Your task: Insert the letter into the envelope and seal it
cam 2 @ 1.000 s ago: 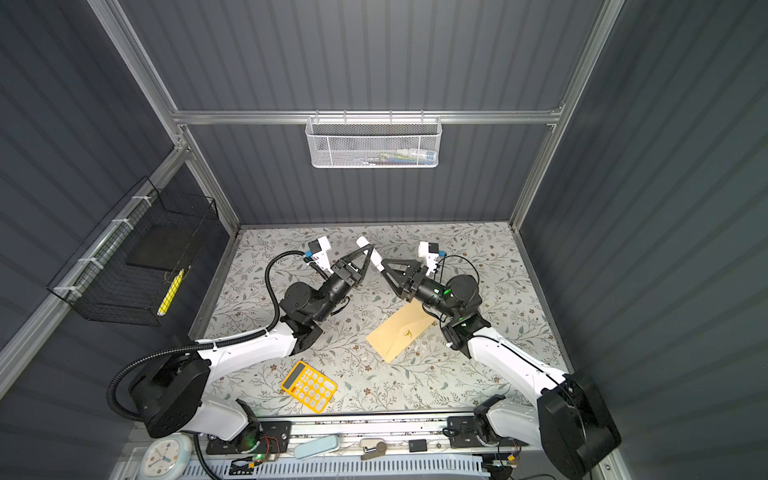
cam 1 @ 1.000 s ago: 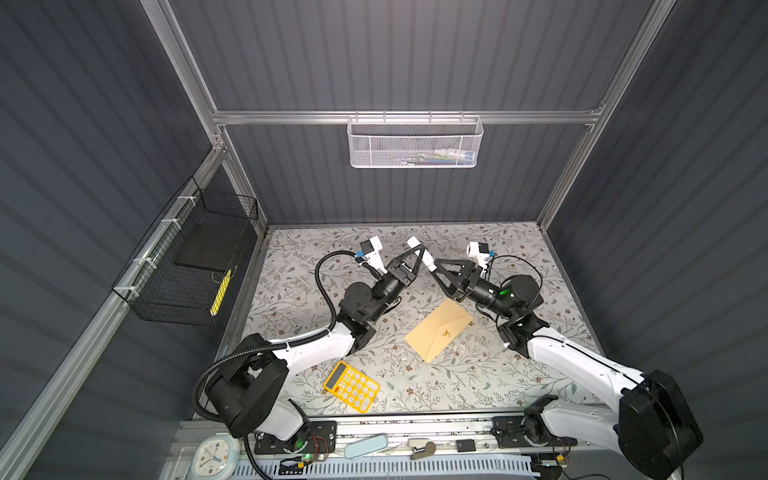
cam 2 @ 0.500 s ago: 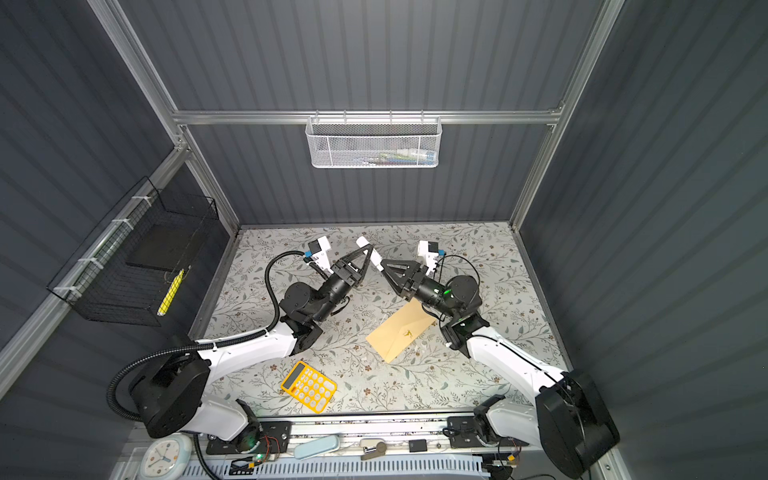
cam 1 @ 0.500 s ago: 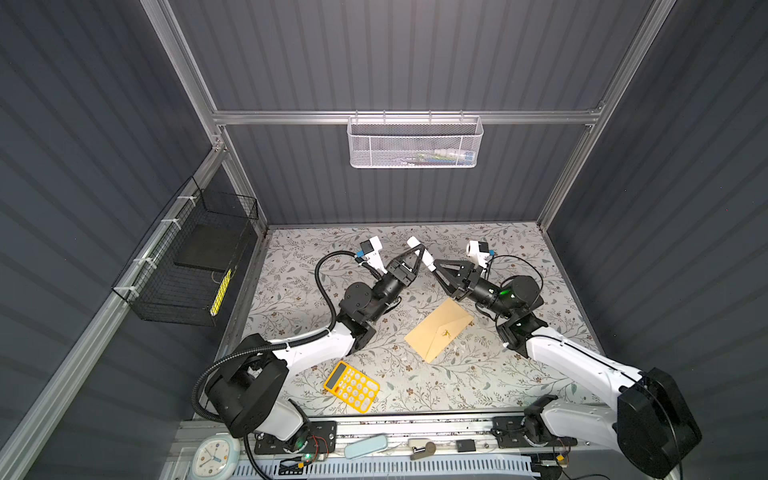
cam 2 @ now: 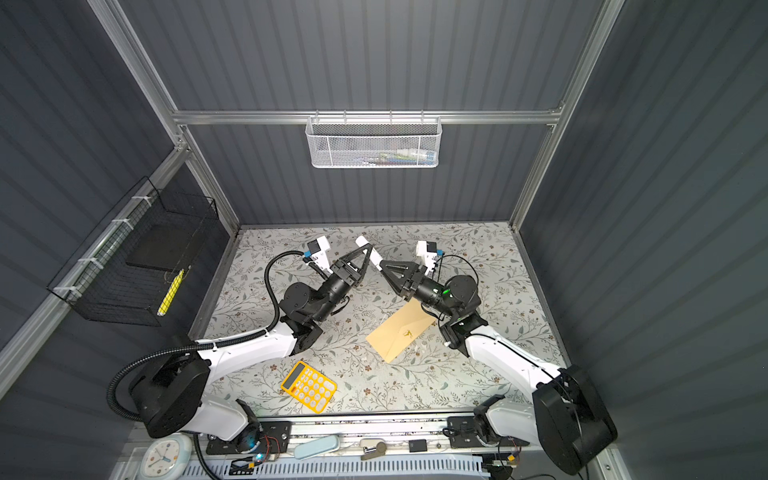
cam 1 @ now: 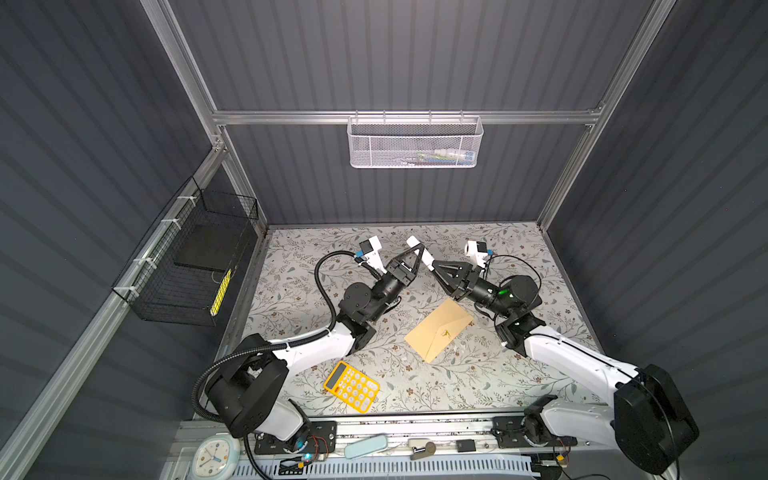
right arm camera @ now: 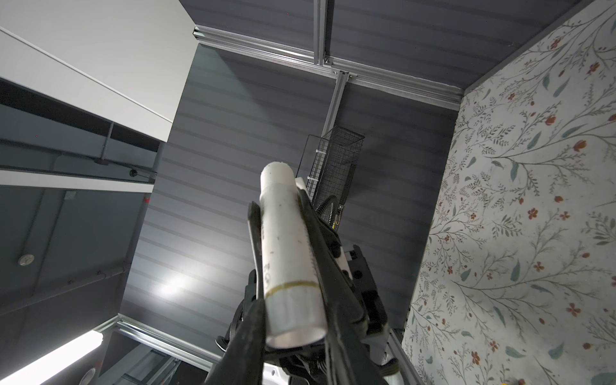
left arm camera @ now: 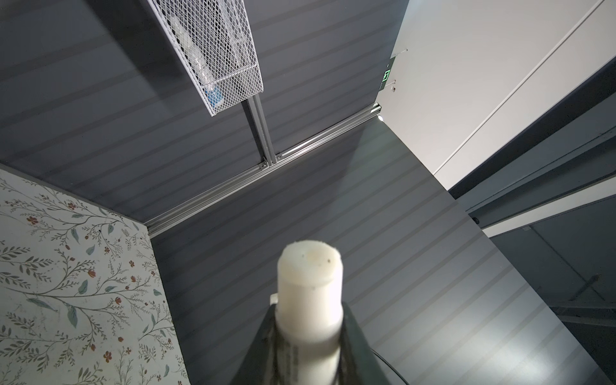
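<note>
Yellow plastic comes first: the calculator (cam 1: 351, 386) lies at about 7 o'clock on the counter (cam 1: 478, 386), close to the front edge, and has no part in the work. Beyond it, a little toward 4 o'clock from the middle, the envelope (cam 1: 436, 332) lies flat. Its triangular flap is folded down, the small gold mark faces up, and nothing touches it. The letter shows in no view, so I judge that it is already inside.

Farther back, at about 12 o'clock from the envelope and raised above the counter, the two arms meet tip to tip around the glue stick (right arm camera: 286, 250). The left pincer (cam 1: 417, 249) is closed on the tube, just as it was a second ago. In its wrist view one white end stands out beyond the tips.

The change is on the other side. The right pincer (cam 1: 433, 266) stood spread wide beside the tube a second ago and has now drawn its jaws in. In its wrist view the dark fingers (right arm camera: 255, 233) lie along both sides of the tube and grip it. So the stick is now held by both arms at once.

For the task, I judge this to be the glue step of the sealing. With two holds, one arm can keep the body steady while the other pulls or turns the cap. Whether the cap is on or off at this moment I cannot tell, because the joint between the parts is hidden by the fingers. The envelope lies well apart from the glue, so the sealing itself is not yet done.
</note>
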